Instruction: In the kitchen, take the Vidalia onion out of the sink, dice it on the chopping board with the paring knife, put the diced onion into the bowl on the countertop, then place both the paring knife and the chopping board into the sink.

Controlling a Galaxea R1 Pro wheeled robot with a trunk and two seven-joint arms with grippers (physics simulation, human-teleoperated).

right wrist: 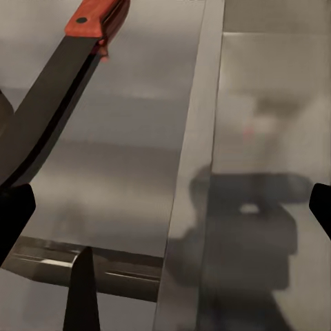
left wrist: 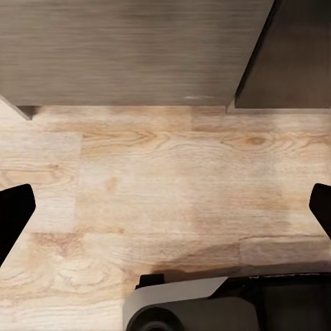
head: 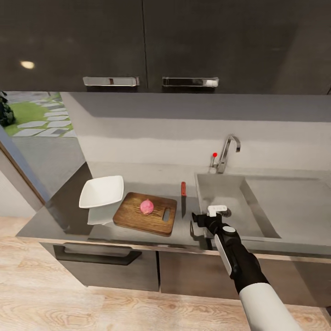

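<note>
Right hand (head: pixel 200 219) hovers over the table (head: pixel 69 207) at the left rim of the sink (head: pixel 220 191), fingers spread apart, nothing between them. The right wrist view shows both fingertips at the frame's sides with bare grey surface and the sink's edge strip between.

Paring knife (head: pixel 183 198) lies flat just ahead of that hand and slightly to its left, red handle away from the robot, blade pointing back toward the hand; a narrow strip of table separates it from the sink rim.

Chopping board (head: pixel 146 214) sits to the hand's left, just beside the knife, not touching. Vidalia onion (head: pixel 146 207) rests whole near the board's middle.

Bowl (head: pixel 102 191) further left, at the board's far corner.

Left hand (left wrist: pixel 165 207): fingertips wide apart, empty, over the wooden floor (left wrist: pixel 172 179) below the cabinet fronts (left wrist: pixel 124 48).
</note>
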